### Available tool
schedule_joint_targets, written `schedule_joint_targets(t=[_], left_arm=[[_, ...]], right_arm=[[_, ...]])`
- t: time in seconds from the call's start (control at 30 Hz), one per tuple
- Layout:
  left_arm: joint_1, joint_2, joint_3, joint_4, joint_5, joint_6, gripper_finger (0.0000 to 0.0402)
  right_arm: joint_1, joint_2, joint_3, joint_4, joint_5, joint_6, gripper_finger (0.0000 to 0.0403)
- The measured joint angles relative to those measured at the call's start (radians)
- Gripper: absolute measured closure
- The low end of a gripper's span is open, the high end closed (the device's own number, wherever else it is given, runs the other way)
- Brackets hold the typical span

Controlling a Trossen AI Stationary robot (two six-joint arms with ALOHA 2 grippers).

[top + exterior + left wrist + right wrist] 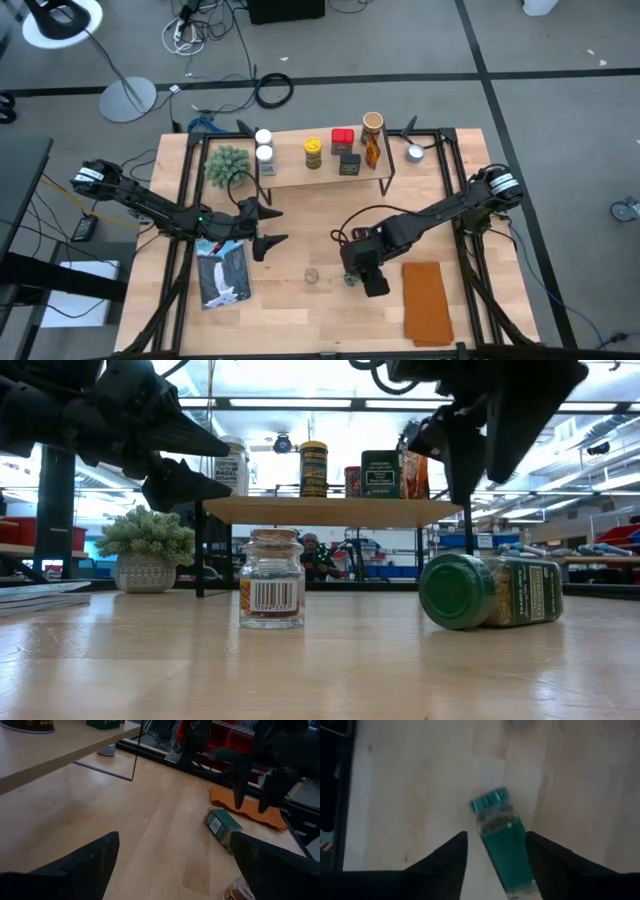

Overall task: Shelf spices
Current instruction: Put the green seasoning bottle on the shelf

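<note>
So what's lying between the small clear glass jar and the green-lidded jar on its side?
Nothing: in the low view, bare wooden tabletop separates the clear glass jar from the toppled green-lidded jar.

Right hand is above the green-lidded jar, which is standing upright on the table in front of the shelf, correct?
Not quite. The green-lidded jar is lying on its side, not upright; the low view shows it. The right hand is above it, in front of the shelf.

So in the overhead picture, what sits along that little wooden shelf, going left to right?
Two white-lidded jars → yellow-lidded jar → red tin with a black box in front → tan cylinder and amber bottle.
</note>
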Motion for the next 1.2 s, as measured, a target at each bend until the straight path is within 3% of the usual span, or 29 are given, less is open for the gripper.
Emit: schedule_joint_targets(t=[0.27, 0.63, 0.83, 1.03, 1.2], left_arm=[[0.000, 0.000, 0.000, 0.002, -0.002, 0.021, 0.0015], [0.000, 0.000, 0.000, 0.003, -0.004, 0.009, 0.0015], [0.000, 0.000, 0.000, 0.003, -0.005, 0.009, 0.0015], [0.000, 0.000, 0.000, 0.002, -0.009, 0.016, 0.0015], [0.000, 0.000, 0.000, 0.002, -0.010, 0.016, 0.0015]], right_arm=[[-0.003, 0.033, 0.000, 0.113, -0.011, -0.102, 0.0109], [0.005, 0.211, 0.000, 0.127, -0.014, -0.183, 0.0075], [0.020, 0.246, 0.014, 0.125, 0.049, -0.202, 0.0110], [0.019, 0.218, 0.064, 0.114, 0.087, -0.206, 0.0216], [0.019, 0.133, 0.072, 0.112, 0.212, -0.157, 0.0216]])
